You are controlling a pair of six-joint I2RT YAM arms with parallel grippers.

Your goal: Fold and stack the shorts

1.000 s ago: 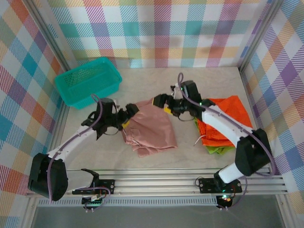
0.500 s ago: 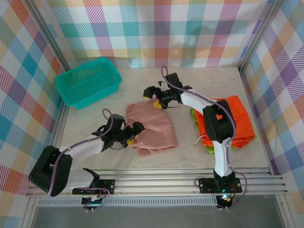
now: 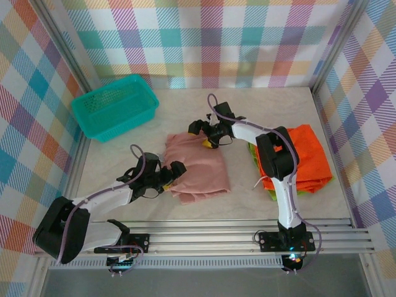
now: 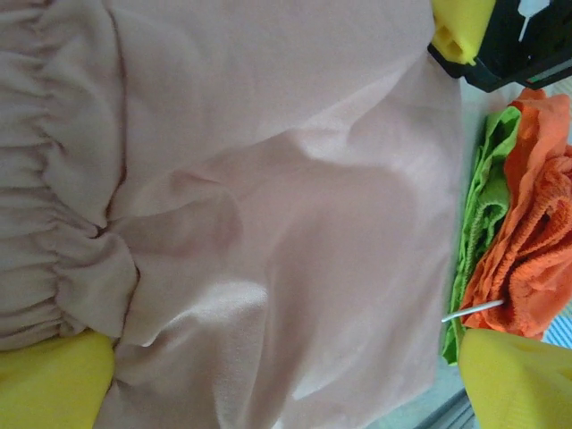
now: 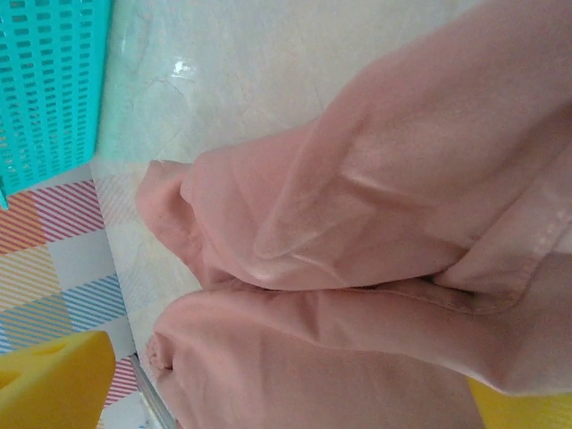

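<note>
The dusty pink shorts (image 3: pixel 198 166) lie folded on the table's middle. My left gripper (image 3: pixel 176 172) is open at their near-left edge. In the left wrist view its yellow fingertips (image 4: pixel 54 380) stand wide apart over the pink cloth (image 4: pixel 268 223), by the gathered waist. My right gripper (image 3: pixel 202 131) is open at the shorts' far edge, and pink folds (image 5: pixel 357 268) lie between its yellow pads (image 5: pixel 54 375). The orange shorts (image 3: pixel 297 151) rest on the lime green shorts (image 3: pixel 281 195) at the right. The orange shorts (image 4: pixel 536 223) and the green shorts (image 4: pixel 478 214) lie past the pink hem.
A teal mesh basket (image 3: pixel 114 105) stands at the far left of the table (image 3: pixel 247 207); its wall (image 5: pixel 45 80) is near the right gripper. A white drawstring (image 4: pixel 474 310) pokes out by the green shorts. Plaid walls close in three sides.
My left gripper slid nearer along the pink shorts' left edge. The right arm straightened, its gripper staying at the far edge. The pink cloth's raised far corner now lies flat.
</note>
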